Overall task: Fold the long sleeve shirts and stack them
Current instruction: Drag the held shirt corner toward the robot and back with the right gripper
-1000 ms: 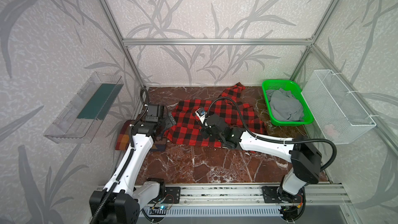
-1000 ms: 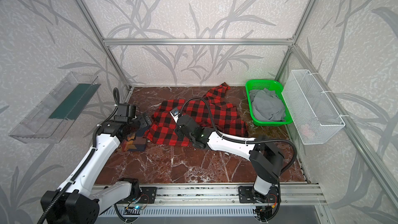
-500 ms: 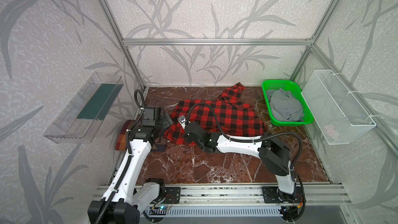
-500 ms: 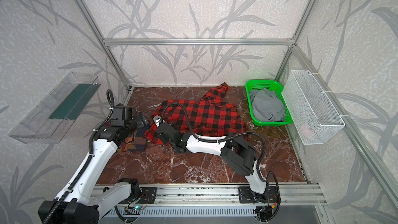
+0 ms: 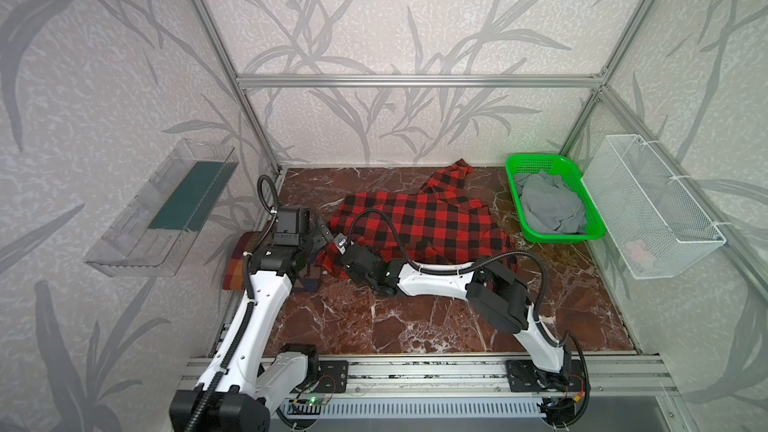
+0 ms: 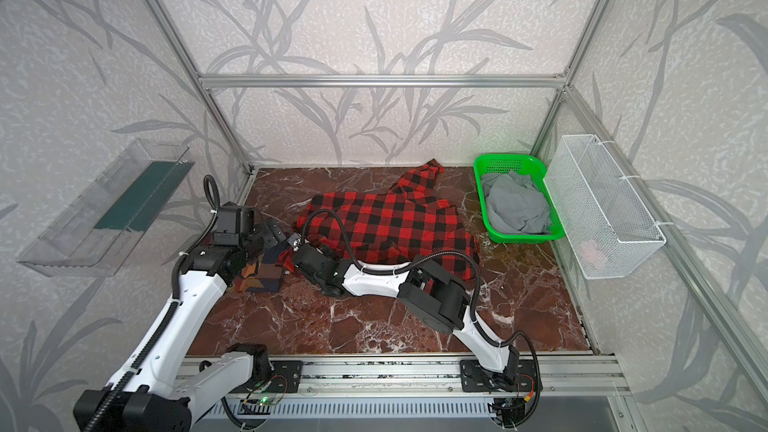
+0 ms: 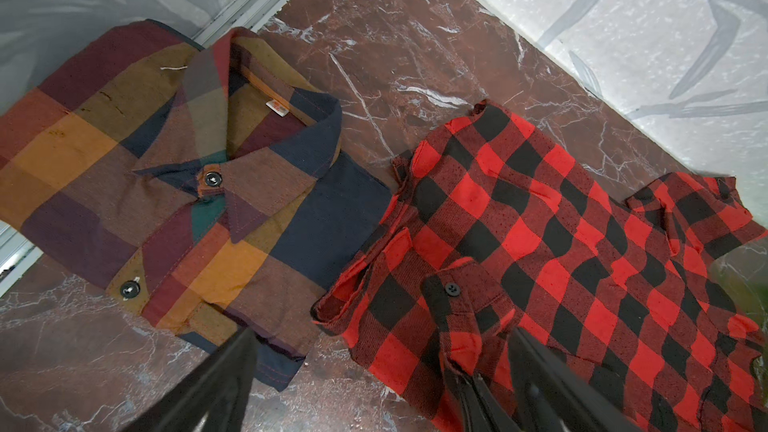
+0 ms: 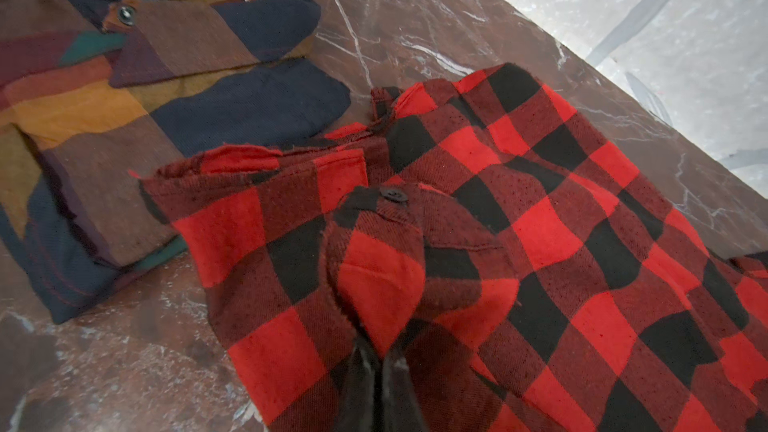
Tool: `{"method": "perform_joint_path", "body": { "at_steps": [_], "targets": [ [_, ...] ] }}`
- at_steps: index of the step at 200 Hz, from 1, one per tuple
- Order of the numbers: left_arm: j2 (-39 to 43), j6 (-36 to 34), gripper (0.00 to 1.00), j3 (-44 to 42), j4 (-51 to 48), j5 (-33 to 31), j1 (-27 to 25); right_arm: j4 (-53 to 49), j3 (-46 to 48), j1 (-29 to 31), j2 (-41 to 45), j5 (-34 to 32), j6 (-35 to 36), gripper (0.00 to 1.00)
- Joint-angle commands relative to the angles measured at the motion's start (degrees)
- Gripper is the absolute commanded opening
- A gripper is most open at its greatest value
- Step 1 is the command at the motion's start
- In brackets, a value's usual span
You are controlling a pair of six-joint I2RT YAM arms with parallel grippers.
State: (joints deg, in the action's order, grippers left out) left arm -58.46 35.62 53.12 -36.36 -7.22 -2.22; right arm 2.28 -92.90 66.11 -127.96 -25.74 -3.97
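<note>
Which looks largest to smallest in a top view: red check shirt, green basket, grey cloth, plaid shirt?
1. red check shirt
2. green basket
3. grey cloth
Unranked: plaid shirt, mostly hidden under the left arm.

Both top views looked steeply down from high at the front toward the back wall (image 6: pixel 374 126), covering the whole tabletop (image 5: pixel 374 317). Each wrist camera looked down at a slant from close by; both shared the strip where the plaid shirt (image 7: pixel 166 184) lay just beside the red-and-black shirt (image 8: pixel 540 243).
</note>
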Motion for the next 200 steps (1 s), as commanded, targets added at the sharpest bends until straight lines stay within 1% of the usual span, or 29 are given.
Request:
{"method": "perform_joint_path", "body": {
  "at_steps": [1, 11, 44, 81, 102, 130, 170, 200],
  "targets": [
    [1.29, 0.29, 0.94, -0.61, 0.37, -1.04, 0.29, 3.69, 1.34, -1.13, 3.57, -2.32, 1.42, 0.0],
    [1.33, 0.25, 0.94, -0.52, 0.42, -0.99, 0.33, 4.31, 1.86, -2.08, 5.12, -2.97, 1.71, 0.0],
    [2.06, 0.6, 0.94, -0.57, 0.45, -1.56, 0.51, 6.07, 2.4, -6.32, 9.01, -1.69, 2.51, 0.0],
    [3.31, 0.95, 0.95, -0.96, 0.9, -2.24, 0.82, 9.44, 0.96, -6.97, 9.36, -3.53, 5.58, 0.0],
    [3.87, 1.09, 0.95, -1.1, 0.85, -2.94, 0.93, 11.5, 0.14, -6.96, 7.75, -4.94, 6.29, 0.0],
    [3.99, 1.03, 0.95, -1.21, 1.03, -2.99, 0.99, 11.24, -2.25, -6.54, 3.54, -2.02, 5.94, 0.0],
    [3.7, 0.99, 0.95, -1.12, 0.94, -3.31, 1.14, 12.06, -6.54, -3.17, -3.99, -0.17, 7.97, 0.0],
    [3.75, 0.95, 0.95, -1.23, 0.9, -3.63, 1.25, 12.03, -8.17, -2.3, -7.76, 1.2, 7.23, 0.0]
  ]
}}
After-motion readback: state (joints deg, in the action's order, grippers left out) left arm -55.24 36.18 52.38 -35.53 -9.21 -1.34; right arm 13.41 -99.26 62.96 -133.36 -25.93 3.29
